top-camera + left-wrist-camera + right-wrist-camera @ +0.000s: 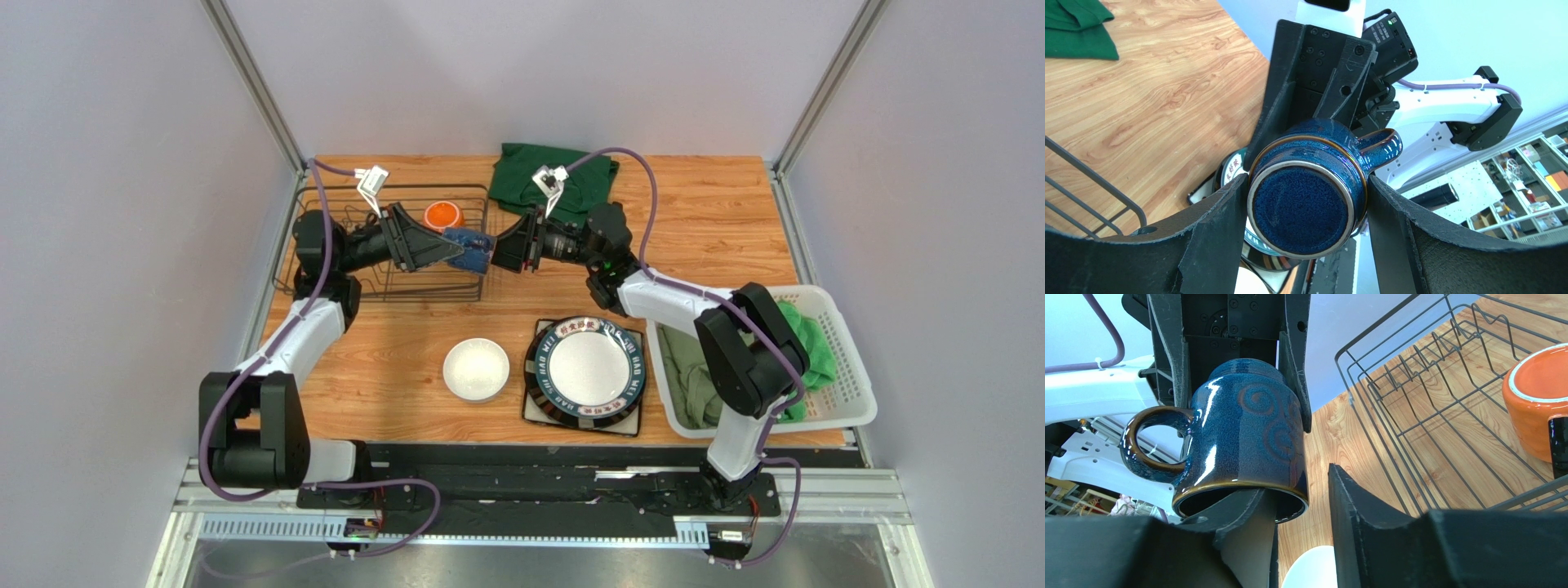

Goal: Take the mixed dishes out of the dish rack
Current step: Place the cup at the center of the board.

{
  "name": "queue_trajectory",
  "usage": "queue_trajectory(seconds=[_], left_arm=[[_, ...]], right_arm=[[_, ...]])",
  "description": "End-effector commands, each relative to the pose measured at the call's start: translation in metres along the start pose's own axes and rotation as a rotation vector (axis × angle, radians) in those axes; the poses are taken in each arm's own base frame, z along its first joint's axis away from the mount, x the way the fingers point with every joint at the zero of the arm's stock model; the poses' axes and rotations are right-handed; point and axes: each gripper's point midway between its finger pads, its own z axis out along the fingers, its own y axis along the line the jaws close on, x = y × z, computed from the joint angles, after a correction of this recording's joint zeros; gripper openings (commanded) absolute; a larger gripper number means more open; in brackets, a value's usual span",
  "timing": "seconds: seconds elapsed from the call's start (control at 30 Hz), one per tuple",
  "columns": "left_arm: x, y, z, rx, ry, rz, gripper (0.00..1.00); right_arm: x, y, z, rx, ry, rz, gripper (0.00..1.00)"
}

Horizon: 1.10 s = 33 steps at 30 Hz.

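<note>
The dark blue mug point(470, 249) point(1309, 208) point(1241, 429) hangs on its side over the right end of the dish rack point(298, 214) point(1413, 404). My left gripper point(454, 251) point(1308, 214) is shut on its body near the base. My right gripper point(497, 254) point(1293, 487) faces the mouth: one finger is inside the mug, and the other stands outside with a gap to the wall. The orange mug point(442, 216) point(1536, 410) is in the rack. The white bowl point(476, 369) point(1315, 569) and the round dark-rimmed plate point(586, 368) lie on the table, with a square edge showing under the plate.
A dark green cloth point(552, 178) lies at the back of the table, right of the rack. A white slatted basket point(846, 355) holding green cloths stands at the right edge. Metal frame posts flank the table.
</note>
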Motion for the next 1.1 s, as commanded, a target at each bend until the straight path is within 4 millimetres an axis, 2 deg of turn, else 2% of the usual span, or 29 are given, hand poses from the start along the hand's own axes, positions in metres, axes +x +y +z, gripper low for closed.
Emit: queue_trajectory(seconds=[0.0,0.23,0.27,0.3,0.37,0.4,0.5,0.77,0.8,0.83,1.07], left_arm=[[-0.007,-0.019,0.002,0.044,-0.020,0.125,0.00],[-0.005,-0.019,0.001,0.035,-0.013,0.135,0.00],[-0.007,-0.018,0.001,0.029,-0.010,0.137,0.03],[-0.003,-0.012,0.001,0.009,0.005,0.126,0.15],[-0.003,-0.010,0.001,-0.011,0.009,0.131,0.32],[-0.001,-0.005,0.000,-0.028,0.017,0.124,0.47],[-0.001,-0.005,-0.002,-0.047,0.019,0.137,0.61],[-0.008,-0.006,-0.011,-0.079,0.000,0.155,0.80],[-0.013,-0.001,-0.017,-0.099,-0.018,0.161,0.82],[-0.014,-0.001,-0.018,-0.101,-0.021,0.164,0.89],[-0.018,0.003,-0.026,-0.128,-0.035,0.174,0.91]], right_arm=[[-0.019,0.018,0.008,-0.069,-0.045,-0.061,0.34],[-0.019,0.022,0.009,-0.087,-0.032,-0.065,0.05],[-0.020,0.023,0.008,-0.087,-0.033,-0.068,0.00],[-0.020,0.024,0.009,-0.089,-0.033,-0.072,0.00],[-0.019,0.023,0.007,-0.081,-0.029,-0.079,0.00],[-0.021,0.026,0.007,-0.083,-0.032,-0.091,0.00],[-0.025,0.028,0.003,-0.070,-0.038,-0.106,0.00],[-0.034,0.027,-0.008,-0.052,-0.058,-0.124,0.00],[-0.035,0.028,-0.009,-0.053,-0.059,-0.130,0.00],[-0.037,0.028,-0.011,-0.050,-0.063,-0.132,0.00],[-0.044,0.033,-0.020,-0.042,-0.081,-0.153,0.00]])
